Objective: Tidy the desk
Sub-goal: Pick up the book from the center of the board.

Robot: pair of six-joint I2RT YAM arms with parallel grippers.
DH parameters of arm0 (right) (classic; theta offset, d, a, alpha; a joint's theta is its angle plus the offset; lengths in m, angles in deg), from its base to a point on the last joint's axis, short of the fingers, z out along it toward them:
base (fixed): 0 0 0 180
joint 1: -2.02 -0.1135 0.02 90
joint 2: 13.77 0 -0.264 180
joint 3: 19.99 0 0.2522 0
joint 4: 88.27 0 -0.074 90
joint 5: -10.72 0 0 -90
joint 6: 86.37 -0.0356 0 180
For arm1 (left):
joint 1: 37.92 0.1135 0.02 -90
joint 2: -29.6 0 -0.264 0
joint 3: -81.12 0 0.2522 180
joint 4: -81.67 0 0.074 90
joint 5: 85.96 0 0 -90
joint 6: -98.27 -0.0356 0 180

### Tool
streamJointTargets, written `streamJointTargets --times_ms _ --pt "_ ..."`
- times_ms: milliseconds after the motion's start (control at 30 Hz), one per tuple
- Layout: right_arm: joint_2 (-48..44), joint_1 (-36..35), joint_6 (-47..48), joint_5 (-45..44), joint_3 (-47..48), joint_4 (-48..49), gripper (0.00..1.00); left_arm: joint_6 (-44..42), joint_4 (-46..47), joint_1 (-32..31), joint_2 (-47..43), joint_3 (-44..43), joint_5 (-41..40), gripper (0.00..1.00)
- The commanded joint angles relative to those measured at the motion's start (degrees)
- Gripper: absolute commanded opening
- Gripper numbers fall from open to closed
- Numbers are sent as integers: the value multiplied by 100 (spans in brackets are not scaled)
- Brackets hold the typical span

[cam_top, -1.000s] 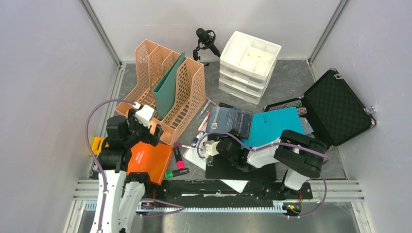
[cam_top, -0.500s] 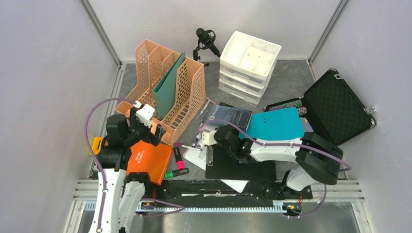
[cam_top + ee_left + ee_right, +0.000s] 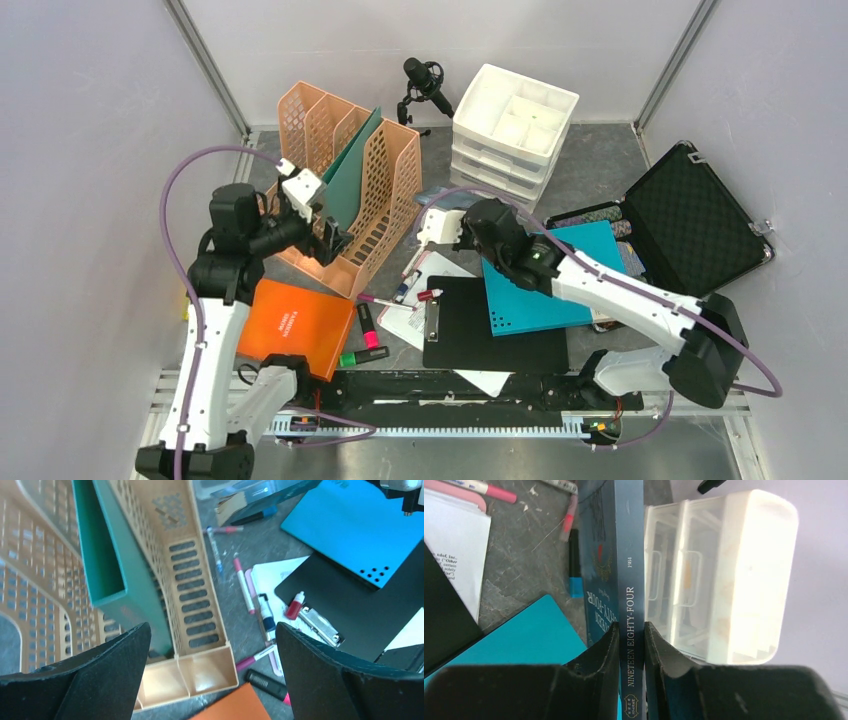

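Observation:
The desk (image 3: 600,160) is a dark grey stone-patterned top strewn with stationery. My right gripper (image 3: 440,225) (image 3: 631,630) is shut on the spine of a dark blue book (image 3: 631,580) titled "Nineteen Eighty-Four". It holds the book edge-up above the desk, just in front of the white drawer unit (image 3: 714,580). My left gripper (image 3: 325,235) (image 3: 211,630) hangs wide open and empty over the near end of the peach file rack (image 3: 340,160) (image 3: 195,580). A green folder (image 3: 350,180) (image 3: 107,555) stands in the rack.
A teal notebook (image 3: 545,290) overlaps a black clipboard (image 3: 490,330). An orange book (image 3: 295,325) lies near left, with pens and highlighters (image 3: 370,325) between it and the clipboard. An open black case (image 3: 690,215) is at right, and a microphone (image 3: 425,80) and the drawer unit (image 3: 510,130) at the back.
The right gripper closed on the blue book, lifted it on edge and carried it toward the drawers. The left arm rose higher above the near end of the rack. The teal notebook stayed where it was.

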Motion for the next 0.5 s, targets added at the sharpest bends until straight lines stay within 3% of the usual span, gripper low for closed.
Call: streamJointTargets --times_ms 0,167,467 --pt "-500 43 74 488 767 -204 0 7 107 -463 410 -717 385 100" --pt "-663 150 -294 1302 959 -693 0 -267 108 -1365 847 -1209 305 100" --pt "-909 664 -814 3210 798 -1001 0 -1812 -57 -2443 1558 -1431 407 100"
